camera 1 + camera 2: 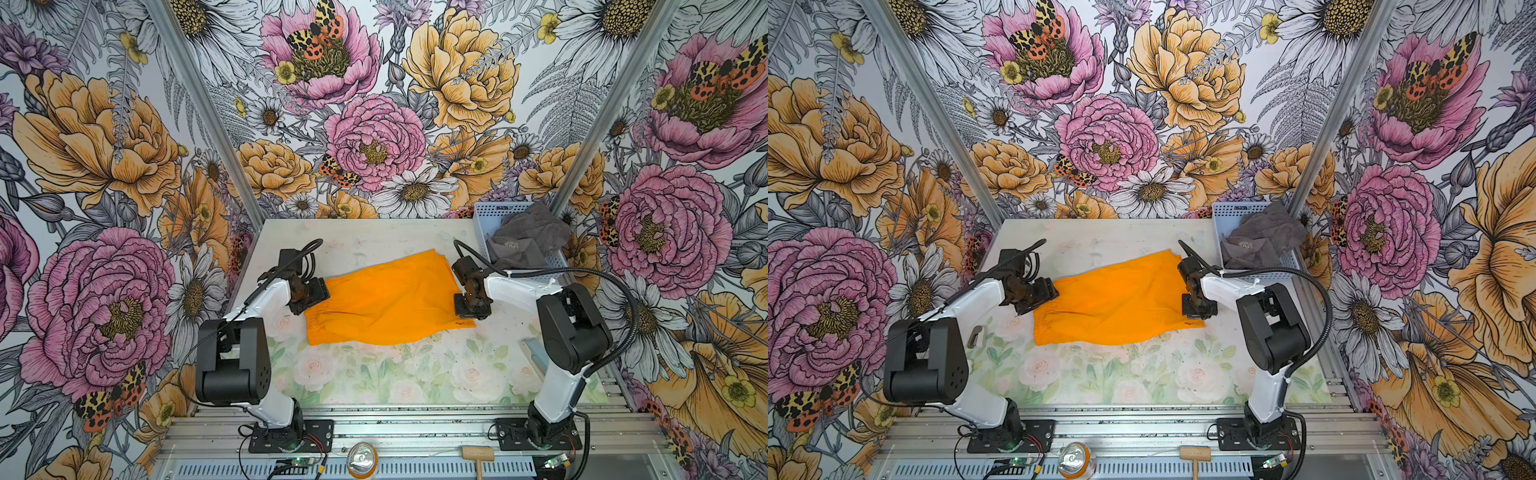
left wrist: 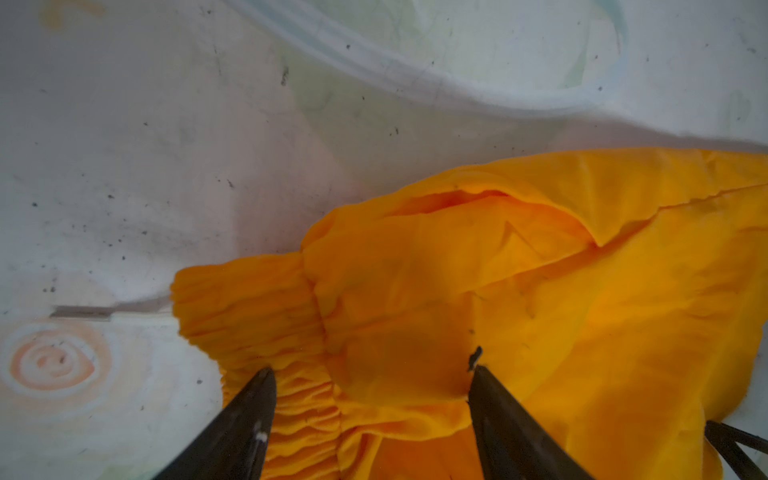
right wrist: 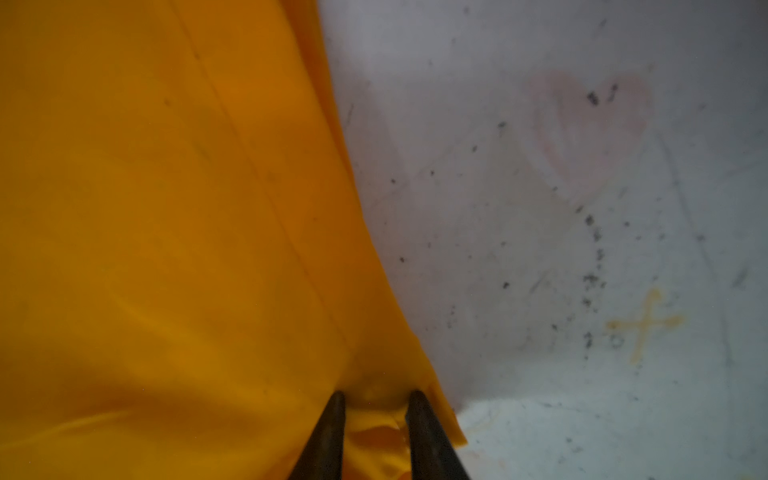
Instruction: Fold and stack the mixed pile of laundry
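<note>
Shorts (image 1: 386, 303), bright orange, lie spread flat in middle of table (image 1: 374, 374); waistband (image 2: 249, 307) end points toward left arm, leg end toward right arm; left gripper (image 2: 372, 370) sits low over waistband corner, jaws wide apart, nothing held; right gripper (image 3: 377, 397) sits at leg hem, jaws narrow, small bump of orange cloth between tips, not yet gripped; grey towel (image 1: 528, 237) lies crumpled in pale blue basket (image 1: 486, 216) at far right corner of table, part hanging over rim; towel well apart from shorts.
</note>
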